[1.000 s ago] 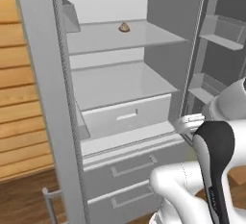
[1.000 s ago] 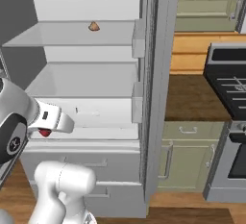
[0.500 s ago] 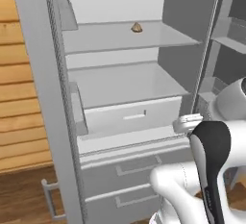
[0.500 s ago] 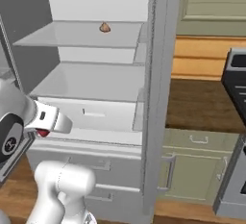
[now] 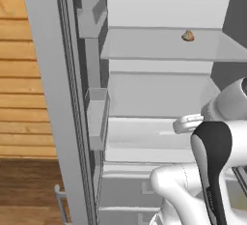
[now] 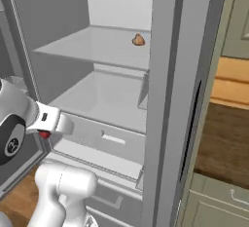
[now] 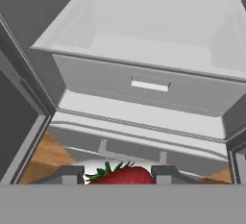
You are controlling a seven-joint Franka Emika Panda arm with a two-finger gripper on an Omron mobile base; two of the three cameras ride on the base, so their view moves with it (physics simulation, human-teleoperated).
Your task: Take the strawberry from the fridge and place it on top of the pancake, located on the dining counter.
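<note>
The strawberry (image 7: 122,175), red with green leaves, sits between my gripper (image 7: 120,172) finger tips, which are shut on it. In the right base view a red bit of the strawberry (image 6: 44,134) shows under the hand, in front of the open fridge (image 6: 97,50). The left base view has the hand (image 5: 188,122) low before the fridge (image 5: 159,45) shelves. The hand camera looks at the fridge's pale inner drawer (image 7: 149,86). The pancake and the dining counter are out of view.
A small tan-brown lumpy item (image 5: 187,35) (image 6: 138,40) lies on the upper shelf. The open door with bins (image 5: 94,113) stands at left, before a wooden wall (image 5: 29,74). Pale green cabinets (image 6: 214,197) stand at right.
The whole scene has shifted right and grown larger in both base views, so the camera has moved with the base. The grip on the strawberry is unchanged.
</note>
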